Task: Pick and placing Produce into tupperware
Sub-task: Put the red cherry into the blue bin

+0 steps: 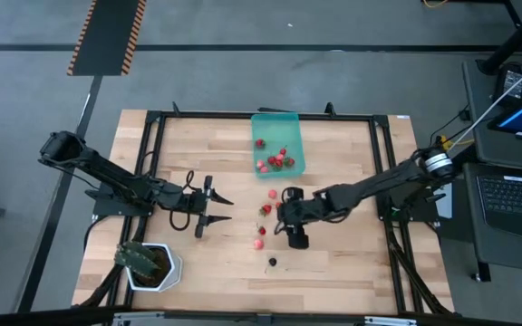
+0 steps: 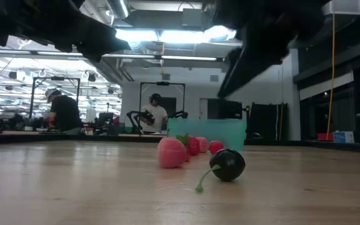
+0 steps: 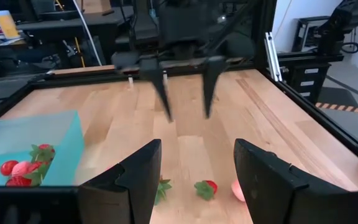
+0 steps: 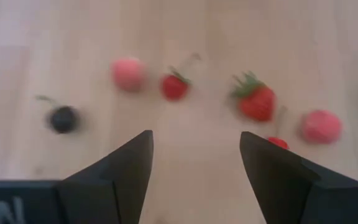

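High view: the teal tupperware [image 1: 277,136] sits at the far middle of the bench [image 1: 207,145], with several red strawberries [image 1: 277,159] already inside, bunched at its near end. More produce lies loose on the wood just near of it: a pink fruit [image 1: 273,194], a strawberry with green top [image 1: 265,209], two more reddish fruits [image 1: 259,237] and a dark cherry [image 1: 273,263] nearest the front edge. The right gripper [image 1: 284,217] reaches in from the right and hangs just right of this loose group, jaws open and empty; judged to be lining up for the next pick. The left gripper [image 1: 220,208] waits left of the fruits, jaws open, holding nothing. A white pot with a green plant [image 1: 150,264] stands at the near left corner, clear of the work. Low view: the cherry [image 2: 227,164] with its green stem lies nearest, a pink fruit [image 2: 171,153] just behind, further red fruits and the teal container wall [image 2: 208,130] beyond; dark arm parts hang overhead. People stand in the room behind. Left wrist view: own jaws wide apart, tupperware corner [image 3: 48,146] with berries inside, loose strawberries on the wood, and the right gripper [image 3: 185,93] opposite, fingers spread. Right wrist view: own jaws apart above bare wood; cherry [image 4: 63,118], two pink fruits and two strawberries lie ahead, none touched. Roughly half the fruit remains outside.
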Available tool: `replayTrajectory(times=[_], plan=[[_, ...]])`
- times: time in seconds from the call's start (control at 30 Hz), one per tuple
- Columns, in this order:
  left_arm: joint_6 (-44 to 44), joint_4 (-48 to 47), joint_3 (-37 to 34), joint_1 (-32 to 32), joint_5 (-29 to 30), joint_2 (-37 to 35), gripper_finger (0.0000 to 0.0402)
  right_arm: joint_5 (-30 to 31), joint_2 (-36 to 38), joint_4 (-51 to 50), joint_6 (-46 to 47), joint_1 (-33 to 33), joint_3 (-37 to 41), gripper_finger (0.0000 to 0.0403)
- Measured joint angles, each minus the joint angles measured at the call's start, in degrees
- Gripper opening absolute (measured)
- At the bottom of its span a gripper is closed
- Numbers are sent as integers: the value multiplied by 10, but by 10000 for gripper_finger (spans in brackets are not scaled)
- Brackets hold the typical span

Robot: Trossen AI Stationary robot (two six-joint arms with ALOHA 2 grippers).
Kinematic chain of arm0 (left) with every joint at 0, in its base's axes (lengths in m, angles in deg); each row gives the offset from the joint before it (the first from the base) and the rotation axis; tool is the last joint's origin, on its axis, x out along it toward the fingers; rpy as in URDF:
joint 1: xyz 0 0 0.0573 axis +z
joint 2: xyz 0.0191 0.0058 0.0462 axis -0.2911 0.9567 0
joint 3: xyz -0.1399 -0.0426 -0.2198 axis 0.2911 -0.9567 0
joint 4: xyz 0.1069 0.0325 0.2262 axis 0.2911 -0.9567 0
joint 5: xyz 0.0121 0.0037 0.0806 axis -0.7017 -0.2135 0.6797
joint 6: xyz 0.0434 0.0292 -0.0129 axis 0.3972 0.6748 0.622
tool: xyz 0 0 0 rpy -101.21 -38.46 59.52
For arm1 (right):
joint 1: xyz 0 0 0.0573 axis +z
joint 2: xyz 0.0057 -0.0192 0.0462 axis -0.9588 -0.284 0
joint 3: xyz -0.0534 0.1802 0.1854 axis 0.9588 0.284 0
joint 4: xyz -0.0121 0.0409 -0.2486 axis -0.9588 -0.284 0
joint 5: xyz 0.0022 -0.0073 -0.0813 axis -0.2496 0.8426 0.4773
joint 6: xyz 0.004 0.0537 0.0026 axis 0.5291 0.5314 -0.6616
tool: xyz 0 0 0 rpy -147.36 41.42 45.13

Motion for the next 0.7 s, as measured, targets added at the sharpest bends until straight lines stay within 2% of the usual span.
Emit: replayTrajectory(times=[0.33,0.7], plan=[[0,-1,0,0,-1,0,195,0,-25,-8,10,-50,0,243],[0,-1,0,0,-1,0,195,0,-49,-9,-3,-76,0,243]])
